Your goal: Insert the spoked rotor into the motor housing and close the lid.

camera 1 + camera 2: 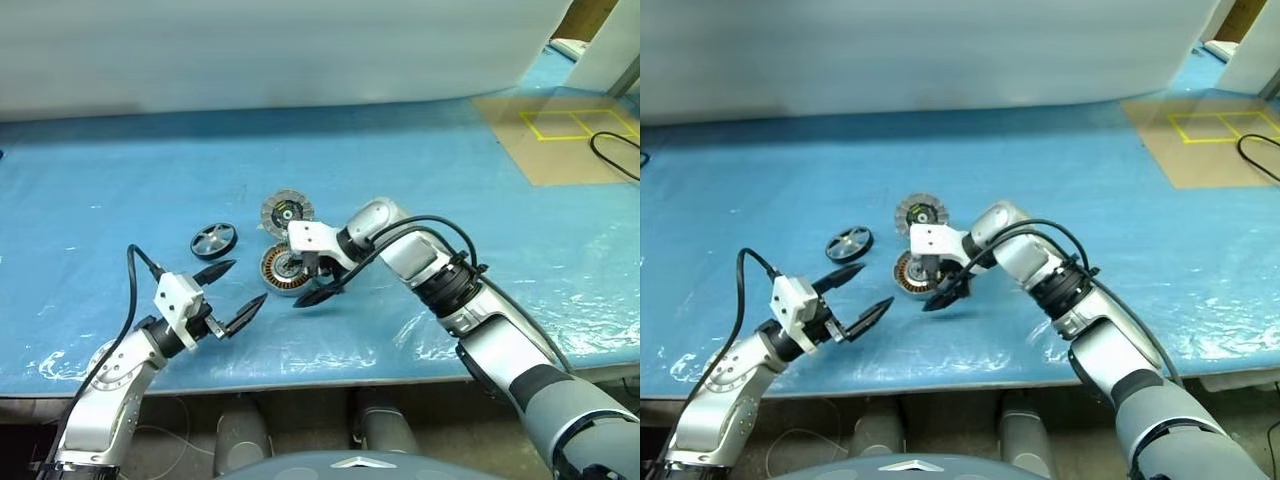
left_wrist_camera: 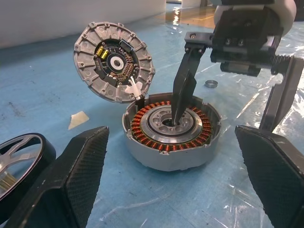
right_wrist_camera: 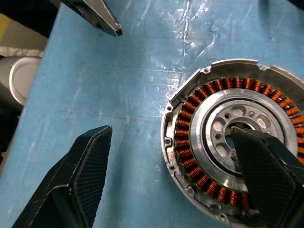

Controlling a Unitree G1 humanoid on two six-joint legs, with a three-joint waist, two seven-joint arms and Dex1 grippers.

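Right hand [image 3: 171, 180] open above motor housing [image 3: 190, 142]: one finger over metal hub, other over bare blue table [image 3: 118, 80]. Copper windings exposed. Left hand's fingertip [image 3: 102, 19] nearby.

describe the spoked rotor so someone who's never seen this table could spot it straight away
On the blue table cover, find the cluster of round motor parts near the middle. The spoked rotor lies flat at the cluster's left end, apart from the motor housing and its raised lid. It is the only dark wheel, black-rimmed with silvery spokes, while the housing shows copper windings and the lid is ribbed silver.
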